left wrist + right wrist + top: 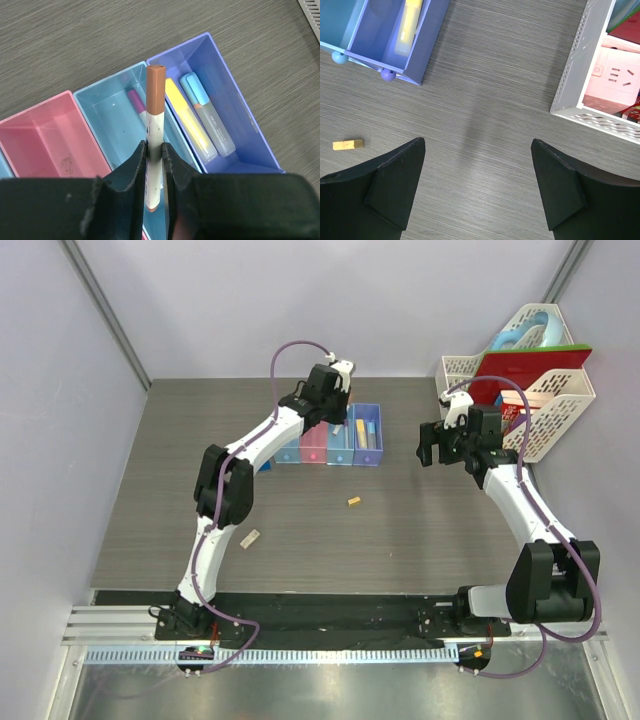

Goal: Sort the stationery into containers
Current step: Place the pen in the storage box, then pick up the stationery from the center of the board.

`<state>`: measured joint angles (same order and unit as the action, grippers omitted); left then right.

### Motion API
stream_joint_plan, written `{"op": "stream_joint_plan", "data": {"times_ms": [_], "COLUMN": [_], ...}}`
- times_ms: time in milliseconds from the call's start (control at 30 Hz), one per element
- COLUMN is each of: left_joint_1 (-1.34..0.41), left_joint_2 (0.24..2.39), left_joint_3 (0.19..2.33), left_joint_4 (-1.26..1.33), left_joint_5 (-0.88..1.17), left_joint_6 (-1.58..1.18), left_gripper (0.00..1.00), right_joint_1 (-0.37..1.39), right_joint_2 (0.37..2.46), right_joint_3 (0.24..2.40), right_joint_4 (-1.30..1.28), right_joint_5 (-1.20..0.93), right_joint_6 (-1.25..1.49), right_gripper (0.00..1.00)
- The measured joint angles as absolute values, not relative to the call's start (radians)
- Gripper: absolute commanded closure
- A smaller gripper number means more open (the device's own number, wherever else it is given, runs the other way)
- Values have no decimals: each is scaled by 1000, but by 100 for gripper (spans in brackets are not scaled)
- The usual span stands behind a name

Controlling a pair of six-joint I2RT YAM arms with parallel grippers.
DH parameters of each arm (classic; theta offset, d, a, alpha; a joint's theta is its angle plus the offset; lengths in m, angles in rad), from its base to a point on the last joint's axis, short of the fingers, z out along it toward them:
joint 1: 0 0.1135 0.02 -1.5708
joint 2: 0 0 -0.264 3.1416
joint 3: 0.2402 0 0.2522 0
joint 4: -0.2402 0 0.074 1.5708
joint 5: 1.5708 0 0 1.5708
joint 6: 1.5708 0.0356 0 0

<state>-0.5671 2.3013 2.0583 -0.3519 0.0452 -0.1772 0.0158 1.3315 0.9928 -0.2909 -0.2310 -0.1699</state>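
Left wrist shows a slim, brown-capped white pen (154,132).

The worktop (420,530) is grey with a fine wood grain running side to side. At its far right corner stand white lattice baskets (560,405), close together and tilted. A red folder (530,365) stands upright inside them, and a light blue curved thing (520,335) pokes out above the rear one. Seen from the right wrist, one basket wall (580,75) rests on the worktop, and a pink socket block (615,80) lies inside. A black mat (330,610) runs along the near edge, with a metal rail (300,655) just in front of it.
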Motion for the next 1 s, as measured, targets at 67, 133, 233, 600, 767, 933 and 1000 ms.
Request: {"op": "stream_joint_plan", "data": {"times_ms": [67,133,233,600,767,933,1000], "left_joint_1": [-567,-567,-567,-567,-567,-567,-567], "left_joint_2": [2301,2301,2301,2301,2287,2182,2117], "left_joint_3": [2058,2058,2058,2058,2058,2019,1991], "left_joint_4": [-352,-352,-352,-352,-364,-392,-403], "left_joint_5": [45,45,45,44,44,19,-6], "left_joint_6": [-178,-179,-179,-179,-173,-132,-107], "left_gripper": [71,68,64,58,58,57,57], "right_joint_1": [16,16,16,16,16,16,16], "right_joint_2": [1330,1329,1327,1322,1322,1320,1317], "right_joint_3": [993,992,992,992,992,992,992], "right_joint_4": [-291,-291,-290,-291,-291,-291,-292], "right_joint_5": [-231,-231,-231,-231,-231,-233,-236], "right_joint_6": [-170,-170,-170,-170,-170,-168,-166], "right_gripper": [8,8,8,8,8,8,8]}}
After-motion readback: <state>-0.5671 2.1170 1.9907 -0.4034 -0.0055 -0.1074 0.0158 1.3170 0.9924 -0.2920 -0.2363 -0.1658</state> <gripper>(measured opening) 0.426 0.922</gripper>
